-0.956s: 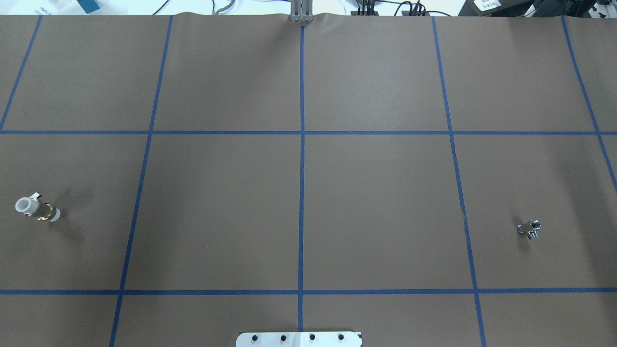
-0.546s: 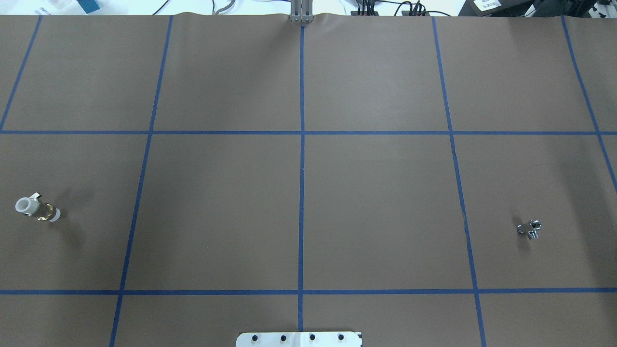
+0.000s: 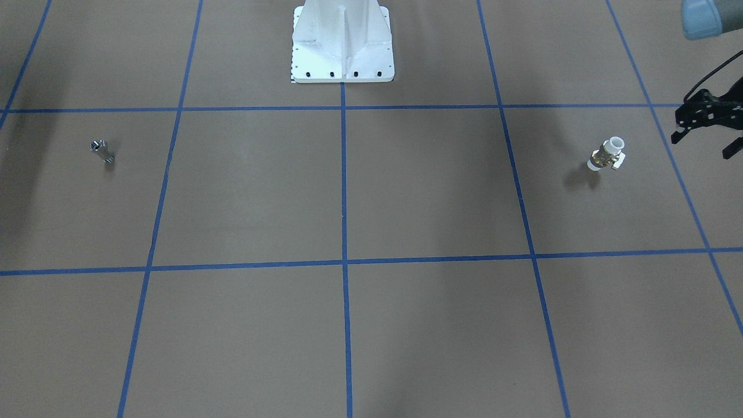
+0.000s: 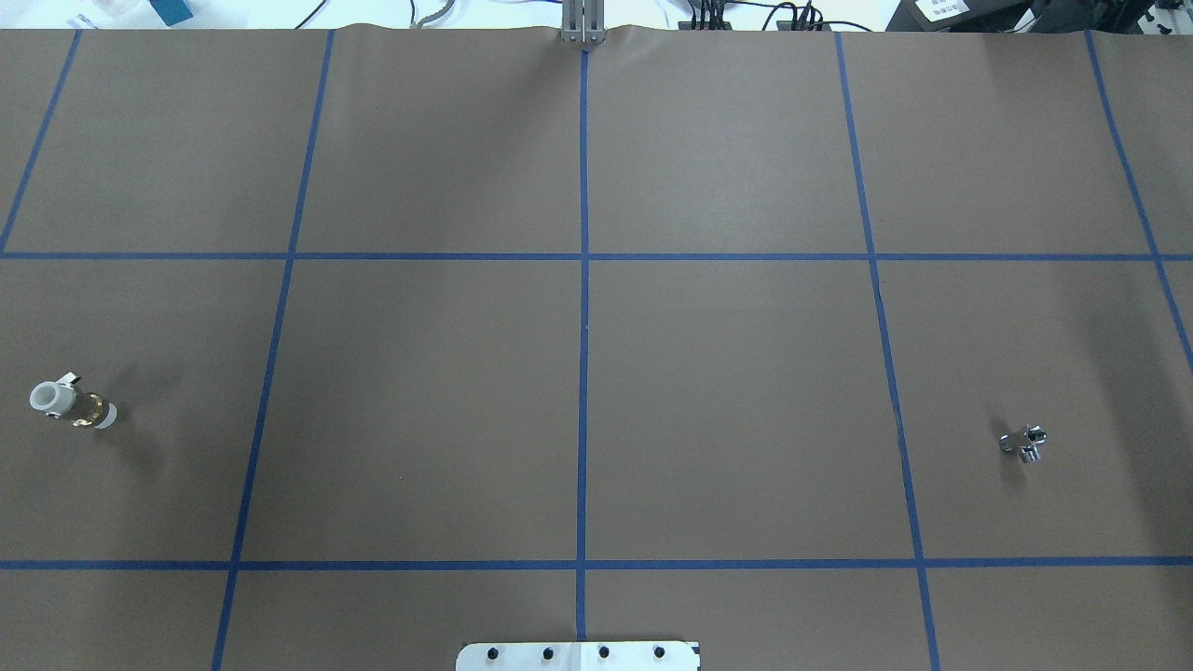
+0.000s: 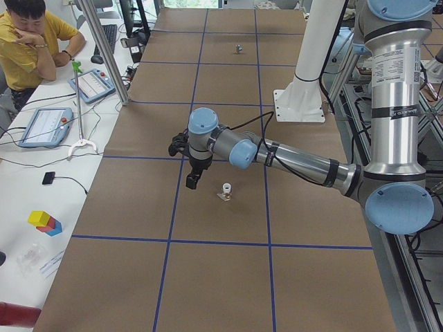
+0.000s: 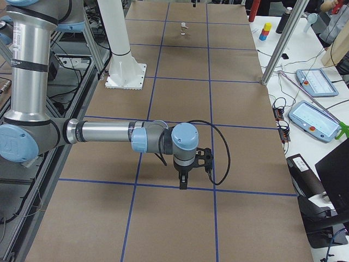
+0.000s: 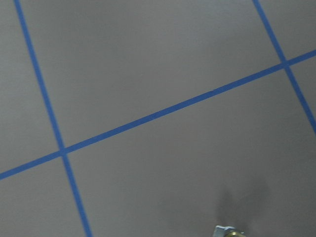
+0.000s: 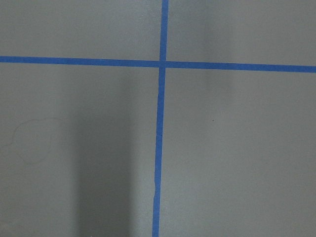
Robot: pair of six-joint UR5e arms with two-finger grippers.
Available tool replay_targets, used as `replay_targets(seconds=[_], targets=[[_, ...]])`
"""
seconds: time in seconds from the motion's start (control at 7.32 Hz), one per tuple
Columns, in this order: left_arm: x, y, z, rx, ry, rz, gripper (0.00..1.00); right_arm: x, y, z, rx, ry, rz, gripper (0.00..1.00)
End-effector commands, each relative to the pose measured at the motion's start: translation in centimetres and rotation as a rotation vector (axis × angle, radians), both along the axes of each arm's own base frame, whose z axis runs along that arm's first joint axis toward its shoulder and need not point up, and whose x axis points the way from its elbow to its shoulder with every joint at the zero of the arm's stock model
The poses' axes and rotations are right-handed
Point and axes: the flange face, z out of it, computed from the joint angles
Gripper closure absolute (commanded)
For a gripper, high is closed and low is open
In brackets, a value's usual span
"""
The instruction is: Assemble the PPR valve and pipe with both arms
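Where the left arm [image 5: 297, 162] reaches out low over the table [image 4: 727, 373], the left gripper [image 3: 701, 148] hangs above the brown paper with its two black fingers [image 3: 676, 139] spread apart and nothing between them. The valve [image 3: 606, 155] is near this gripper but clear of it, down on the paper below the level of the fingertips. It appears to stand on one end, with its open white end upward and the brass band beneath. In the front view it sits on the side of the gripper toward the table's middle. In the left side view it is just beside the fingers, on their robot side. The left wrist camera catches only the valve's top at its lower edge, beyond a crossing of blue tape [image 4: 583, 280].

The pipe [image 3: 101, 151] lies well apart from the left gripper, at the table's other end, alone on the paper on the robot's right. The right arm [image 6: 103, 132] stretches out low there, and the right gripper [image 6: 184, 176] points down just above a tape line. Only the right side view shows this gripper, so I cannot tell whether its fingers are spread or closed. The pipe does not show in that view, and the right wrist camera sees only paper and a tape cross. The white pedestal [image 3: 342, 46] stands between the two parts, on the robot's edge of the table.
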Motion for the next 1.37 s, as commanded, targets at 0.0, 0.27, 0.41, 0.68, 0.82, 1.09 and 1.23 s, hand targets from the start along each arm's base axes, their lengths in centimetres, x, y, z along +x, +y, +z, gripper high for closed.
replay_targets(seconds=[0.0, 0.27, 0.41, 0.68, 0.82, 1.09, 1.23], targets=[[4.2, 0.9, -0.4, -0.067, 0.024, 0.000, 0.00, 0.0, 0.0, -0.1, 0.001, -0.002, 0.000, 0.00], [5.4, 2.4, 1.3, -0.103, 0.004, 0.021, 0.00, 0.0, -0.1, -0.1, 0.001, -0.002, 0.000, 0.00], [6.0, 2.9, 1.6, -0.103, 0.003, 0.039, 0.00, 0.0, -0.1, -0.1, 0.002, -0.001, 0.000, 0.00], [8.6, 4.4, 2.4, -0.099, -0.021, 0.094, 0.00, 0.0, 0.0, 0.0, 0.002, -0.002, -0.001, 0.00], [9.4, 5.5, 2.7, -0.110, -0.006, 0.090, 0.00, 0.0, 0.0, 0.0, 0.002, -0.002, -0.001, 0.00], [10.2, 6.7, 3.9, -0.106, -0.012, 0.094, 0.00, 0.0, -0.1, 0.0, 0.001, -0.002, 0.000, 0.00], [10.4, 6.5, 4.5, -0.114, -0.022, 0.093, 0.00, 0.0, 0.0, 0.1, -0.002, -0.003, 0.000, 0.00]])
